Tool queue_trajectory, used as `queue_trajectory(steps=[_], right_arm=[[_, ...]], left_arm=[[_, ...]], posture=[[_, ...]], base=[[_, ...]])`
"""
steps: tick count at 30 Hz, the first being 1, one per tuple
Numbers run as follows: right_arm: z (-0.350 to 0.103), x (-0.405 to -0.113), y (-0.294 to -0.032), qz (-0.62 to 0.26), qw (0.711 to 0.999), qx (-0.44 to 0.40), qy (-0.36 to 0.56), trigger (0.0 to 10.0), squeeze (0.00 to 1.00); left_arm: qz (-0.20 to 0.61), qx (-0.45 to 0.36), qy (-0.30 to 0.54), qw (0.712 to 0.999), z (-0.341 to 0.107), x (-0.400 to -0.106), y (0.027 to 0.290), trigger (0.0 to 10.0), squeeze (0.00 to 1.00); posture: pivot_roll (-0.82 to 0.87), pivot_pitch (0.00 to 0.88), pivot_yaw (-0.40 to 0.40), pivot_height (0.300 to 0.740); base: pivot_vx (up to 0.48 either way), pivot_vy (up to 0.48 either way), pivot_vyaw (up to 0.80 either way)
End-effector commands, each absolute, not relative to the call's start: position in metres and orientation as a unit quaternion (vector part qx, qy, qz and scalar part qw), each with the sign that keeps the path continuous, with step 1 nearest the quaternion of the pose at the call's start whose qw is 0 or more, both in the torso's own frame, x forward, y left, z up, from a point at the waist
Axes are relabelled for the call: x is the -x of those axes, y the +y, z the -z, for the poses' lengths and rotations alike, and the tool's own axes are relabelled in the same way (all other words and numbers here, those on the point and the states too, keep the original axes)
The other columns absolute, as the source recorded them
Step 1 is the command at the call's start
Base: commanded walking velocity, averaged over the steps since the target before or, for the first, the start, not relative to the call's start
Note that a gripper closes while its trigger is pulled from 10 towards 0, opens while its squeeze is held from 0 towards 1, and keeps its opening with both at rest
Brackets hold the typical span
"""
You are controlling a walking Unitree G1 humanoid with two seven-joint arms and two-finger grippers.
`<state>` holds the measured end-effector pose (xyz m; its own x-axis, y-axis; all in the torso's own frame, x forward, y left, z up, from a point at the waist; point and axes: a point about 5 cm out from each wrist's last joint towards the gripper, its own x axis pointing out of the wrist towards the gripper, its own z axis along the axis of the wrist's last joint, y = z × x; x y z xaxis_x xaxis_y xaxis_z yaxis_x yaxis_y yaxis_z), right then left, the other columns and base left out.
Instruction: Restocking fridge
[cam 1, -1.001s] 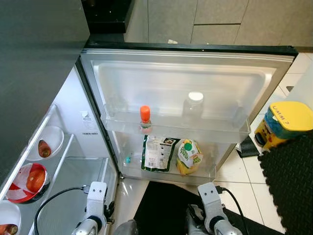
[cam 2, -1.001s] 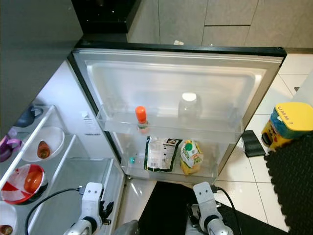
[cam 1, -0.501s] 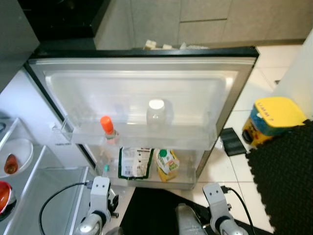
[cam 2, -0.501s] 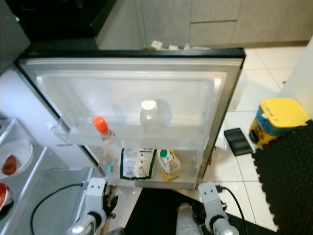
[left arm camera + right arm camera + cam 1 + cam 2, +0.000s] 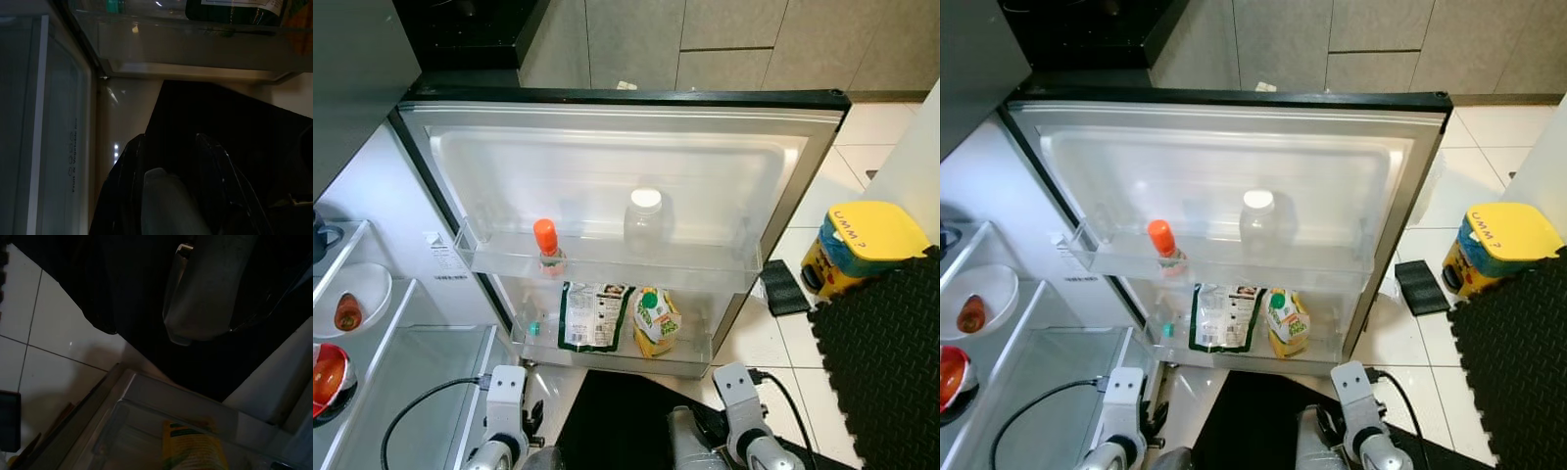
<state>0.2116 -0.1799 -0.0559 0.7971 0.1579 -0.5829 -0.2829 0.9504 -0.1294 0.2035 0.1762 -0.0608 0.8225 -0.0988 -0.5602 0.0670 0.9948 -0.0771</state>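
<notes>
The fridge door (image 5: 617, 166) stands wide open before me. Its upper shelf (image 5: 607, 269) holds an orange-capped bottle (image 5: 546, 247) and a clear white-capped jar (image 5: 644, 219). On the lower shelf (image 5: 607, 354) stand a dark green pouch (image 5: 590, 315), a yellow-green carton (image 5: 654, 320) and a small teal-capped item (image 5: 534, 328). Both arms hang low at the bottom edge, the left wrist (image 5: 506, 411) and the right wrist (image 5: 734, 406). In the left wrist view my left gripper (image 5: 171, 139) is open over the dark mat, with a pale grey shape behind its fingers (image 5: 220, 171). The right wrist view is dark and shows the carton (image 5: 195, 445).
The fridge interior at left has a white bowl with a red fruit (image 5: 347, 311), a red bowl (image 5: 325, 372) and a glass crisper cover (image 5: 411, 382). A yellow-lidded tub (image 5: 857, 245), a flat black item (image 5: 785, 287) and a black foam mat (image 5: 891, 362) lie on the tiled floor at right.
The whole picture has swung left and then partly back, so the camera moved. The items in the door keep their places and both arms stay hanging.
</notes>
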Motion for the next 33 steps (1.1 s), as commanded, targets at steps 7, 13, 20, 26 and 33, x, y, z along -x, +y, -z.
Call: queue_trajectory(steps=[7,13,20,26,33], right_arm=[[0.067,-0.197,-0.169,-0.138,0.929,0.087,0.333,10.0,0.0],[0.066,-0.201,-0.169,-0.144,0.925,0.111,0.333,10.0,0.0],[0.064,-0.204,-0.167,-0.174,0.919,0.12,0.334,10.0,0.0],[0.062,-0.207,-0.161,-0.201,0.918,0.104,0.326,10.0,0.0],[0.062,-0.21,-0.156,-0.201,0.914,0.125,0.328,10.0,0.0]], left_arm=[[0.054,0.001,0.311,0.949,0.068,-0.189,0.178,10.0,0.0],[0.036,0.01,0.301,0.953,0.068,-0.187,0.179,10.0,0.0],[0.031,0.005,0.303,0.952,0.071,-0.179,0.179,10.0,0.0],[0.032,-0.002,0.3,0.953,0.071,-0.175,0.179,10.0,0.0],[0.034,-0.012,0.296,0.954,0.071,-0.173,0.178,10.0,0.0]], posture=[[-0.14,0.106,0.036,0.671],[-0.12,0.105,-0.006,0.671],[-0.09,0.103,-0.05,0.671],[-0.08,0.097,-0.059,0.671],[-0.06,0.091,-0.087,0.675]], base=[[0.0,0.0,0.0],[0.0,0.0,0.0],[0.0,0.0,0.0],[0.0,0.0,0.0],[0.0,0.0,0.0]])
